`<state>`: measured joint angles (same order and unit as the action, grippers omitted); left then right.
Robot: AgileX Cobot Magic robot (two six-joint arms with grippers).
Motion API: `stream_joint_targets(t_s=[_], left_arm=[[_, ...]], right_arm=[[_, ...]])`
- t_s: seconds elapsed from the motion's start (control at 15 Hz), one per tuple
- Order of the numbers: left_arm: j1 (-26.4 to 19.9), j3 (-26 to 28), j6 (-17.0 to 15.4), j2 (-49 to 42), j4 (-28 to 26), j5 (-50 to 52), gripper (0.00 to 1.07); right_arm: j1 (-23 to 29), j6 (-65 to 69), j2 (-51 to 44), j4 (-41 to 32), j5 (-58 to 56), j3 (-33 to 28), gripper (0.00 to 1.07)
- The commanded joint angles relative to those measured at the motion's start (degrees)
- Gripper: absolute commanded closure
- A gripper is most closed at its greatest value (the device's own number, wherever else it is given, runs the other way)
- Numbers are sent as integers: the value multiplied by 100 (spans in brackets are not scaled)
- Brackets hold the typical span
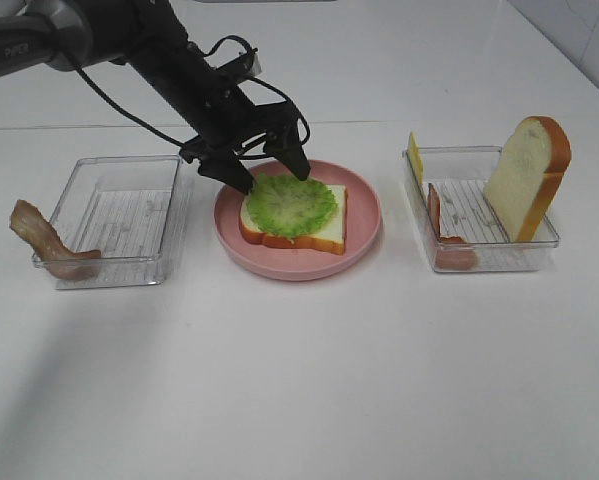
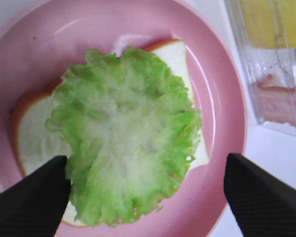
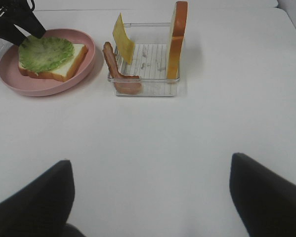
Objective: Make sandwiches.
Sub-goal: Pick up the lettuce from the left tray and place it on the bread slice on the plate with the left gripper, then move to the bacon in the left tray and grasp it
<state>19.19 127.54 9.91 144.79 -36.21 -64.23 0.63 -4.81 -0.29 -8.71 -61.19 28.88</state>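
Done layering lettuce (image 1: pixel 290 205) onto bottom bread slice (image 1: pixel 324 233) by the looks, hovering left gripper (image 1: pixel 275 175) above it, spread wide and empty, right gripper (image 3: pixel 152 197) same, probably grabbing bacon (image 1: pixel 455 255) or cheese (image 1: pixel 415 158) next.

The plate (image 2: pixel 222 98) looked glossy and smooth; the lettuce (image 2: pixel 128 133) ruffled, matt; the right tray (image 3: pixel 160 90) clear ribbed plastic; the bench (image 3: pixel 152 143) smooth.

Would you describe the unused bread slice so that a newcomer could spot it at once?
From the pink plate mid-table, look to the clear tray holding yellow cheese. The bread slice stands on edge by its outer wall; unlike the plate's slice, it carries no lettuce.
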Motion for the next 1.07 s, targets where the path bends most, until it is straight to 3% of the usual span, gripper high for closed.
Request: stream_joint_targets(t_s=[0.07,0.13,0.27,0.33,0.47,0.8,0.93,1.0,1.07], left_arm=[[17,29,-573,-630,1295,-109,25],[17,29,-573,-630,1295,-109,25],[17,29,-1037,-945,2200,-384,26],[17,29,-1129,-1100,2790,-636,26],[-34,29,-1134,-1238,3346,-957,26],[-682,-80,-1283,-1948,3501,-957,33],[-963,-561,-1278,-2338,3501,-957,33],[-1255,-1209,-1278,-2727,3501,-957,33],[-1358,-1398,-1278,-2836,3501,-957,33]], right_arm=[[-29,40,-80,-11,52,-17,27],[-29,40,-80,-11,52,-17,27],[-29,40,-80,-11,52,-17,27],[-29,40,-80,-11,52,-17,27],[-29,40,-80,-11,52,-17,27],[-29,40,-80,-17,52,-17,27],[-29,40,-80,-17,52,-17,27],[-29,40,-80,-17,52,-17,27],[-29,40,-80,-17,52,-17,27]])
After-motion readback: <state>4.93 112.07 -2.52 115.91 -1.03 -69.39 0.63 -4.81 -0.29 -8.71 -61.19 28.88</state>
